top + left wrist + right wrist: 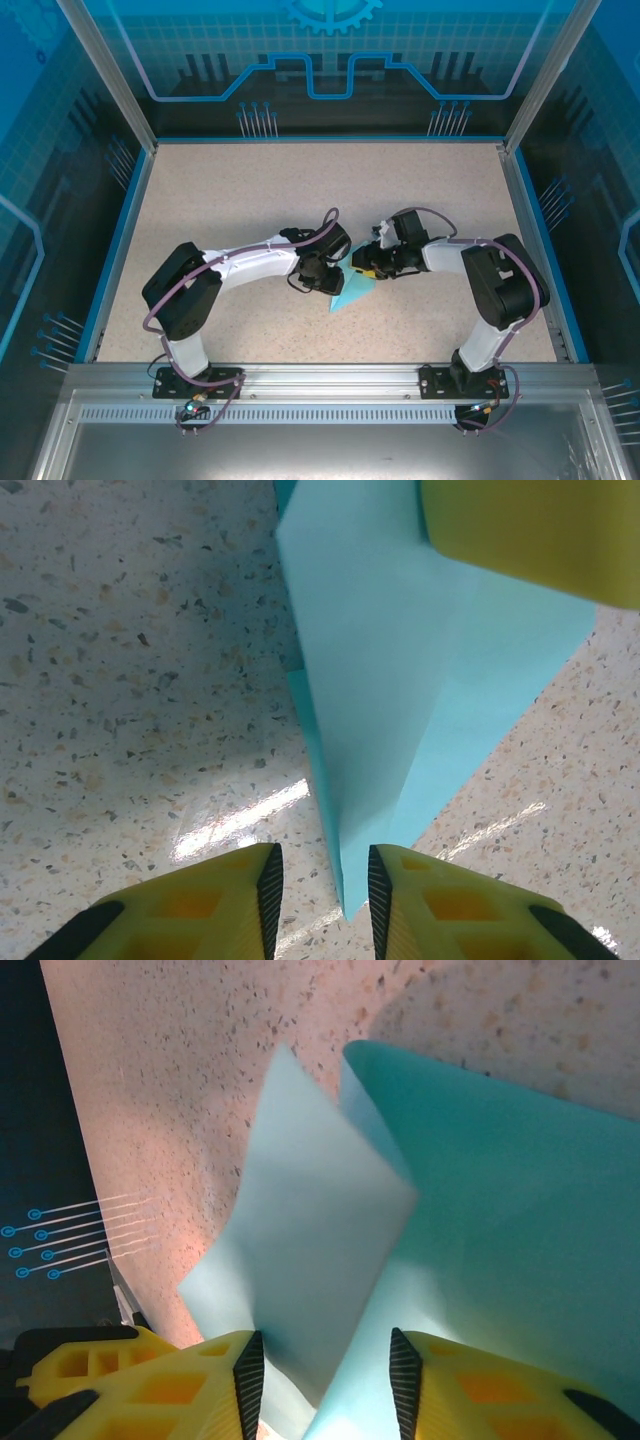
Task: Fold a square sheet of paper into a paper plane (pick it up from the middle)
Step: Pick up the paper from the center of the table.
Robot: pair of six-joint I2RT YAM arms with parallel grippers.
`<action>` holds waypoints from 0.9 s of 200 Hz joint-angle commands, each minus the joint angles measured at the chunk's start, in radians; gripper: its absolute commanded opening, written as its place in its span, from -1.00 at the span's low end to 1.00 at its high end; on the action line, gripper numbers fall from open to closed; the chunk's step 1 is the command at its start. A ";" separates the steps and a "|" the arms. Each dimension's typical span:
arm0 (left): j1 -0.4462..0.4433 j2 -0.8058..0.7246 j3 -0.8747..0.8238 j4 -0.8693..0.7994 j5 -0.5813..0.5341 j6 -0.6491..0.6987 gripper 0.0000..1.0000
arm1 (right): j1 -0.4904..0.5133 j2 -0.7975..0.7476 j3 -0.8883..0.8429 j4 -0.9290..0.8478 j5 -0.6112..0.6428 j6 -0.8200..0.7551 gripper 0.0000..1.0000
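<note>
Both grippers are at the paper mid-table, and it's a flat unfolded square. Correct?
Wrong on one count: the paper is folded, not a flat square. The left wrist view shows layered flaps tapering to a point. The left gripper and right gripper are indeed both at it mid-table.

top camera looks down; wrist cameras closely share the paper (400, 680).

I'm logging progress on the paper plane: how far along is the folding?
Partly done: the blue sheet already carries diagonal folds and narrows to a point. In hand: the left pincer straddles that point and the right pincer straddles a raised flap, both with jaws apart. Left: the flaps stand loose, so there is no slim finished dart yet.
</note>
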 commanded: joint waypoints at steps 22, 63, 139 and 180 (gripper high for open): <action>0.018 -0.043 -0.041 0.012 0.028 0.007 -0.32 | 0.028 0.042 0.018 0.054 -0.019 0.028 -0.25; 0.038 -0.112 -0.080 0.035 0.052 -0.023 -0.14 | 0.041 0.033 0.018 0.068 -0.003 0.038 -0.53; -0.003 -0.261 -0.127 0.044 -0.042 -0.041 0.03 | 0.072 -0.089 0.083 -0.147 0.105 0.009 -0.88; -0.112 -0.313 -0.106 0.040 -0.229 -0.027 0.05 | 0.090 -0.135 0.155 -0.281 0.144 0.017 -0.88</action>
